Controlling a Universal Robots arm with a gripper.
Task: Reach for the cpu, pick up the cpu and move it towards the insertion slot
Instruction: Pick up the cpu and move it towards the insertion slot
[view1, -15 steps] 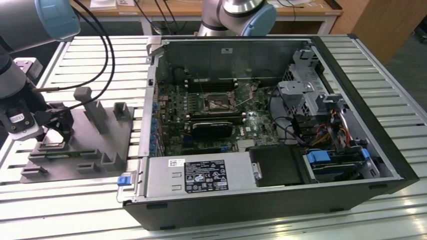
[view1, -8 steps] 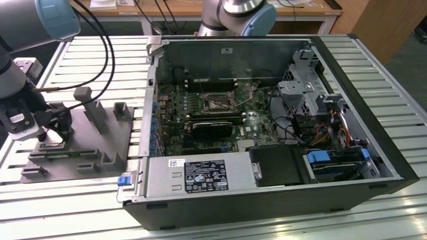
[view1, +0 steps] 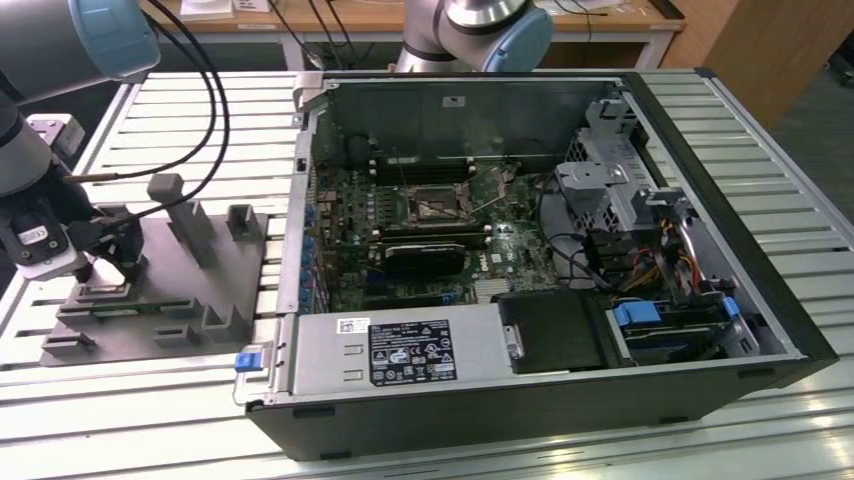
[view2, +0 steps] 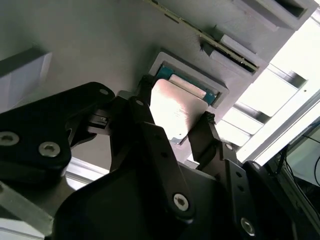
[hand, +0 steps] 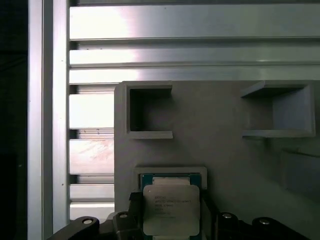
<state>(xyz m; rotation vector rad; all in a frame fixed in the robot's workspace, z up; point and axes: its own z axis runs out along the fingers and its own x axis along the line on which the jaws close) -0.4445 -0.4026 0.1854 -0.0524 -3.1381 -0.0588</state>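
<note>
Gripper (view2: 176, 101) clamped on the cpu (hand: 171, 210), held just above its recess in the grey tray (hand: 220, 155), insertion slot (view1: 438, 205) well apart.

Robotics lab or test cell for PC assembly work. Evidence: grey industrial robot arm w/ pale blue joint cap (view1: 114, 35), plus a 2nd such arm (view1: 474, 30) at the back. Bench of silver slatted aluminium profile (view1: 200, 100). Open black desktop PC case (view1: 534, 415) on its side, green motherboard (view1: 350, 200) w/ square dark metal-framed insertion slot (view1: 437, 205) exposed. Grey plastic fixture tray (view1: 220, 270), loose black cables (view1: 214, 120), wooden desks (view1: 374, 15) behind.
</note>
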